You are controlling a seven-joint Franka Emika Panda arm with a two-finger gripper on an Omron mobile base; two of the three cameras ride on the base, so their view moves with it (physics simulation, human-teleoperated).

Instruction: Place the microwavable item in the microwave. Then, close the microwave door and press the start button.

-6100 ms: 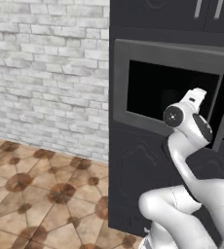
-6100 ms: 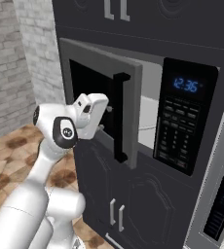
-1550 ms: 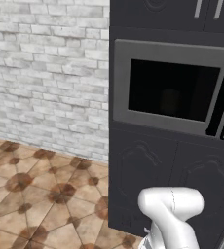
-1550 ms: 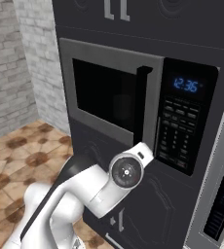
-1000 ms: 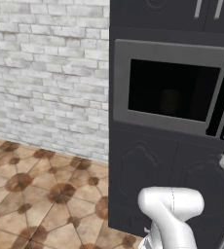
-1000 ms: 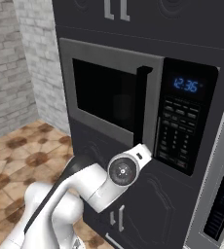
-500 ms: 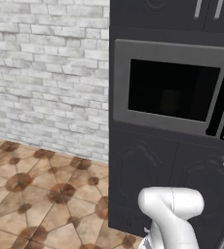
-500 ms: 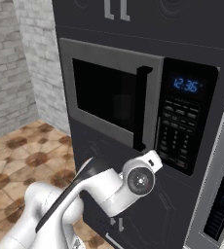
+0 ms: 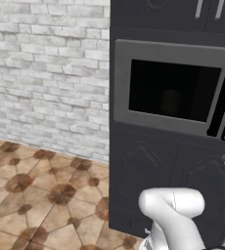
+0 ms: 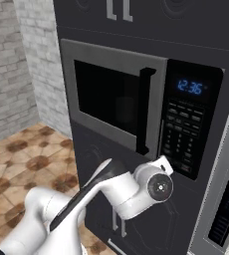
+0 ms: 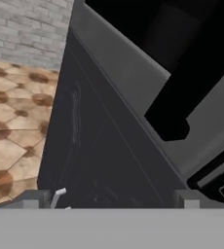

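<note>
A: Where does the microwave (image 10: 136, 107) stand?
B: Built into a dark cabinet wall (image 9: 148, 161), beside a white brick wall (image 9: 46, 73); the microwave door (image 9: 170, 90) lies flat against the front, closed, its black window facing out; a tall dark handle (image 10: 145, 110) runs down the door's right edge, just beside the control panel (image 10: 188, 127).

A: And the panel itself?
B: A blue clock display (image 10: 189, 86) glows at its top, rows of small buttons sit beneath; which button is which is too small to read.

A: Can you see the cup?
B: Through the dark window in the left base view there is only a faint brownish shape near the middle of the cavity; I cannot tell for sure that it is the cup.

A: The arm?
B: In the right base view its wrist (image 10: 154, 185) hangs below the microwave, in front of the lower cabinet doors, under the panel's lower left corner; the hand points away from that camera.

A: The claw (image 11: 111, 199)?
B: In the hand view two light grey fingertips (image 11: 33, 198) rise at the far left and far right of the bottom edge, spread wide apart with nothing between them; beyond them lie the door's lower grey frame, the foot of the handle and a corner of the panel.

A: The floor?
B: Brown patterned tiles (image 9: 31, 195) at the left.
</note>
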